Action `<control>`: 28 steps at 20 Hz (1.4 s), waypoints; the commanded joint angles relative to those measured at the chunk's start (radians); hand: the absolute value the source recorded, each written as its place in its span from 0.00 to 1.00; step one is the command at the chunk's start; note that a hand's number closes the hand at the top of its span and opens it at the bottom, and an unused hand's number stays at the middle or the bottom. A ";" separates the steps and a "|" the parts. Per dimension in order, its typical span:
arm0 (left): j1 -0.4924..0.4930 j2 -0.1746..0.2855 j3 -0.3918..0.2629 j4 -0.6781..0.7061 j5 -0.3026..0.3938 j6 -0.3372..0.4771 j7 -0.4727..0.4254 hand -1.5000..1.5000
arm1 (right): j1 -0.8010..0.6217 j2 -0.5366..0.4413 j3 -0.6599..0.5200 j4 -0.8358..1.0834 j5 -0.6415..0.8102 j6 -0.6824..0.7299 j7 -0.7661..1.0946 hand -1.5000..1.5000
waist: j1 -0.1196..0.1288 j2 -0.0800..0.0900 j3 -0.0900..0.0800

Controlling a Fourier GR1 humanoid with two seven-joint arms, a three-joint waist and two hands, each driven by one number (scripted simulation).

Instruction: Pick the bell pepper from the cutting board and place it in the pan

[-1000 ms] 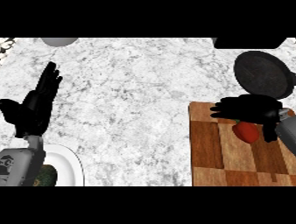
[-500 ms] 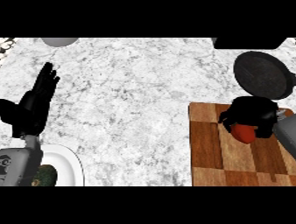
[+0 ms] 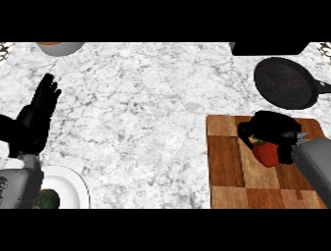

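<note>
A red bell pepper [image 3: 267, 153] lies on the wooden cutting board [image 3: 230, 166] at the right. My right hand [image 3: 273, 128] is over it with fingers curled round its upper part, hiding part of it. The black pan [image 3: 285, 82] sits on the counter just beyond the board, its handle pointing right. At the left my left hand [image 3: 33, 119] rests open, fingers pointing up, away from all of these.
A white plate [image 3: 71, 185] with something green on it sits at the lower left, beside my left forearm. A grey bowl [image 3: 59, 47] is at the top left edge. A dark object [image 3: 270, 47] lies at the top right edge.
My right hand has closed down over the bell pepper, its fingers curling round it. The left hand has drifted slightly but stays open.
</note>
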 commanded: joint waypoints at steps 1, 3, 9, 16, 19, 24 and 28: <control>0.021 0.012 0.018 -0.010 0.003 0.008 0.011 0.50 | 0.110 0.142 -0.115 0.000 -0.075 0.048 0.302 1.00 | -0.051 -0.010 0.009; 0.044 -0.013 0.007 0.002 -0.007 0.020 -0.016 0.50 | 0.125 0.219 -0.148 -0.092 -0.069 -0.024 0.429 1.00 | -0.050 -0.007 0.008; 0.040 -0.002 0.010 -0.039 -0.018 0.035 0.011 0.50 | 0.184 0.330 -0.215 -0.468 -0.101 -0.122 0.631 1.00 | -0.051 -0.012 0.009; 0.002 -0.037 -0.015 0.018 -0.037 0.028 -0.042 0.50 | 0.227 0.378 -0.292 -0.782 -0.112 -0.090 0.853 1.00 | 0.004 0.015 0.010; -0.005 -0.019 -0.007 -0.030 -0.011 0.004 0.007 0.50 | 0.225 0.420 -0.349 -0.876 -0.213 -0.030 0.911 1.00 | 0.013 0.015 0.011; -0.015 -0.007 0.005 -0.006 0.002 -0.027 0.015 0.50 | 0.114 0.354 -0.604 -0.678 -0.384 -0.088 0.812 1.00 | 0.026 0.020 0.012; -0.052 -0.011 -0.002 -0.012 -0.012 -0.020 0.031 0.50 | -0.022 0.240 -0.704 -0.379 -0.384 -0.154 0.692 1.00 | 0.039 0.024 0.012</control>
